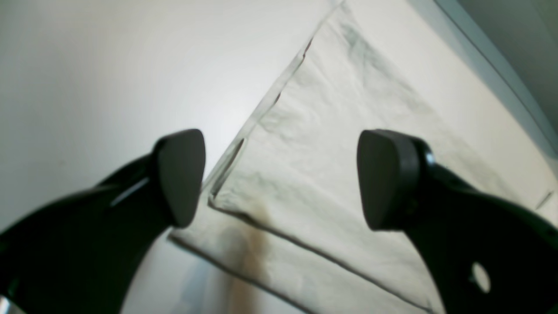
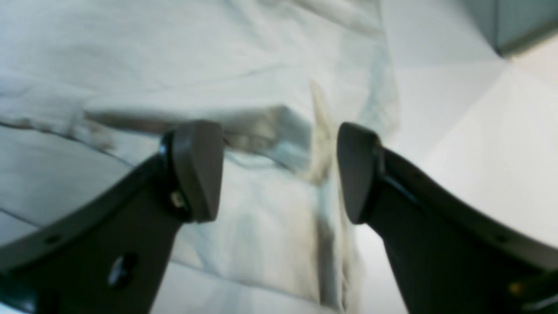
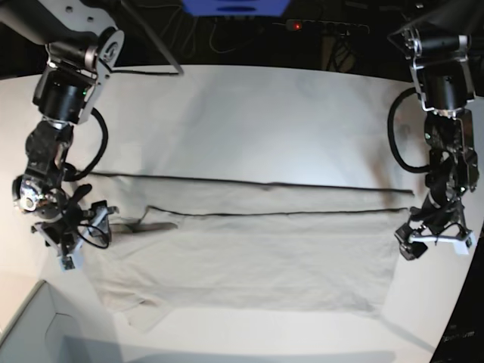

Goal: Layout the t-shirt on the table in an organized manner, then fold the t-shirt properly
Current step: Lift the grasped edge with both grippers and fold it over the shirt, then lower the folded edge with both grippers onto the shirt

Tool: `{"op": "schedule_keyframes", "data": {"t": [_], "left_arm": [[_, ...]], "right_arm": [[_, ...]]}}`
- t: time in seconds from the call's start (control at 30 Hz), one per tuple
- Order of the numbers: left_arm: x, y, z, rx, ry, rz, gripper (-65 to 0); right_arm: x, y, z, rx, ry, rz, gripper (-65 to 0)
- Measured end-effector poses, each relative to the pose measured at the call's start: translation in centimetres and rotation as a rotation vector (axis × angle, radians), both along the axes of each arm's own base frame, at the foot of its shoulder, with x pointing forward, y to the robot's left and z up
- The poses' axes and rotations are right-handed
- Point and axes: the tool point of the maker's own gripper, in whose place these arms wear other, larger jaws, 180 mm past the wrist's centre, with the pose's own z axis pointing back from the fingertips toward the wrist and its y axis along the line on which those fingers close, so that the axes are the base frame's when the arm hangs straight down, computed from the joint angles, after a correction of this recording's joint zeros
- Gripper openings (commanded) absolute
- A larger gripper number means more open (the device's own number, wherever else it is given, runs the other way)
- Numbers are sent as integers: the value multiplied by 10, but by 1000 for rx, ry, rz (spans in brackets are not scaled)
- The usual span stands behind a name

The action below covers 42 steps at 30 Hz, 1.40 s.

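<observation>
While the shirt (image 3: pixel 249 253) lies spread across the middle of the tabletop (image 3: pixel 249 113), one long side is already turned over onto the body, leaving a straight fold line across its far part; the folding step is judged to be in hand, with the layout done.

At the left of the base view, the right pincer (image 3: pixel 92 221) sits low at the collar end, just beside a darker tuck of cloth. Its wrist view shows the jaws parted wide with a raised ridge of fabric between them and nothing gripped.

Centre: the cloth lies mostly flat, with a sleeve (image 3: pixel 140 314) sticking out at the near-left corner.

At the right, the left pincer (image 3: pixel 423 236) hangs at the hem end. Its wrist view shows the jaws wide apart and empty, above the layered hem corner.

Judged next move: both pincers close on their matching edges, the left one first, and carry them evenly.

Containers: a pale box corner (image 3: pixel 34 333) shows at lower left; its contents cannot be seen.
</observation>
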Motion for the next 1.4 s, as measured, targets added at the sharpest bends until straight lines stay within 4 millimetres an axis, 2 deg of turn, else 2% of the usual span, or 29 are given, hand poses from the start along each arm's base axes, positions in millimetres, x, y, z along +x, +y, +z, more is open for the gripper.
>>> {"op": "schedule_keyframes", "data": {"t": [0.13,0.2,0.3,0.43,0.67,0.7,0.77,0.97,1.07,1.13,1.27,1.4], "left_arm": [[-33,-1,-37,-2,101,3,-124],[-43,-4,-49,-9,133,1,-124],[-39,-4,-52,-19,130,6,-124],[-49,-2,-80,-56,210,31,-124],[-44,8,-85,-59,209,65,-131],[-44,8,-85,-59,204,60,-153],[-45,8,-86,-59,211,63,-254],[-50,5,-93,-79,240,64,-650],[-51,5,-93,-80,242,63,-636],[-51,5,-94,-79,243,63,-650],[-51,4,-93,-79,243,59,-650],[-55,6,-94,-75,247,60,-650]], "right_arm": [[-26,-8,-24,-6,65,-19,-235],[-36,-9,-32,-6,87,-18,-235],[-49,-15,-40,-19,108,-22,-235],[-66,-19,-45,-43,128,-22,-235],[-68,-23,-34,-73,99,-19,-235],[-70,-25,-34,-77,94,-17,-235],[-77,-34,-37,-100,123,-23,-235],[-91,-47,-46,-89,145,-61,-235],[-101,-55,-64,-59,200,-89,-235],[-101,-55,-72,-37,205,-88,-235],[-91,-50,-75,12,136,-82,-235],[-92,-50,-75,11,135,-81,-235]]}}
